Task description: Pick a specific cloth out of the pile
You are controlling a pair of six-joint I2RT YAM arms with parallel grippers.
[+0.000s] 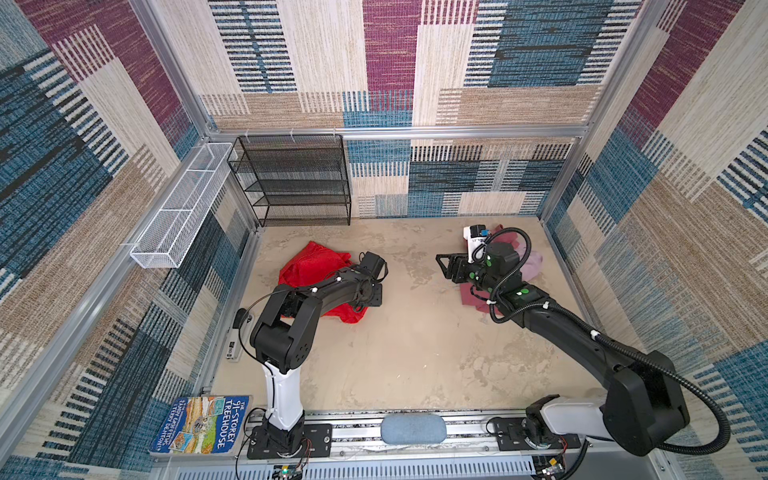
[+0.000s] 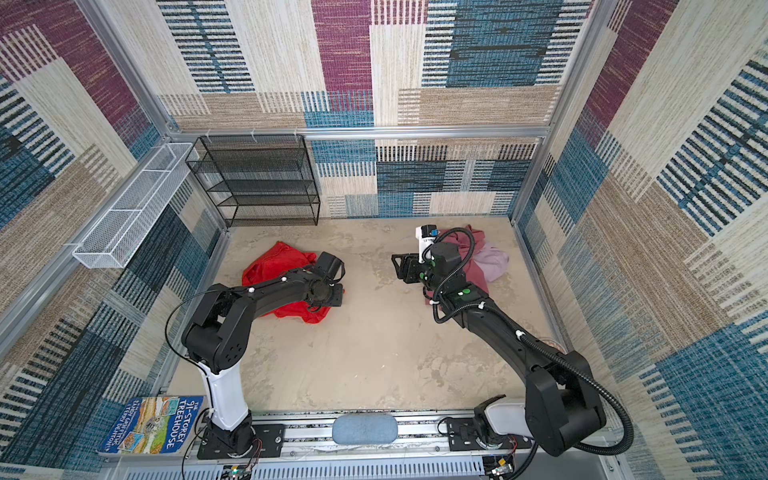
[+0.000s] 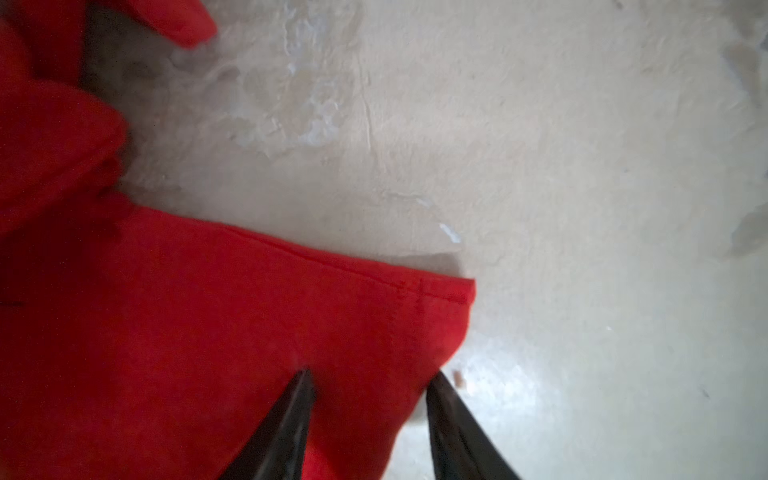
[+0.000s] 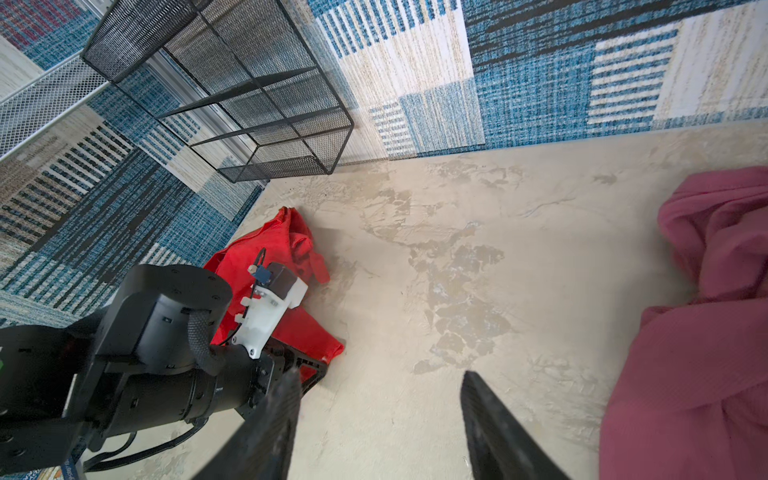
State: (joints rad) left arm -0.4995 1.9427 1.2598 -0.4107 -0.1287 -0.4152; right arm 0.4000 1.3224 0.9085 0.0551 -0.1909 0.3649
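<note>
The bright red cloth point(image 1: 316, 266) point(image 2: 274, 266) lies crumpled on the beige floor at the left, apart from the pile. My left gripper point(image 1: 368, 299) point(image 3: 372, 376) points down onto the red cloth's point(image 3: 208, 332) hemmed corner, its jaws apart with flat fabric between the tips. The pile point(image 1: 532, 262) point(image 2: 492, 262), of lilac and dusty maroon cloths, sits at the back right, partly hidden behind my right arm. My right gripper point(image 1: 442, 266) point(image 4: 382, 376) hovers open over bare floor to the left of the maroon cloth point(image 4: 706, 332), with nothing between its fingers.
A black mesh shelf point(image 1: 291, 178) stands against the back wall at the left. A white mesh basket point(image 1: 183, 208) hangs on the left wall. A book point(image 1: 203, 424) and a blue-grey pad point(image 1: 413, 428) lie along the front rail.
</note>
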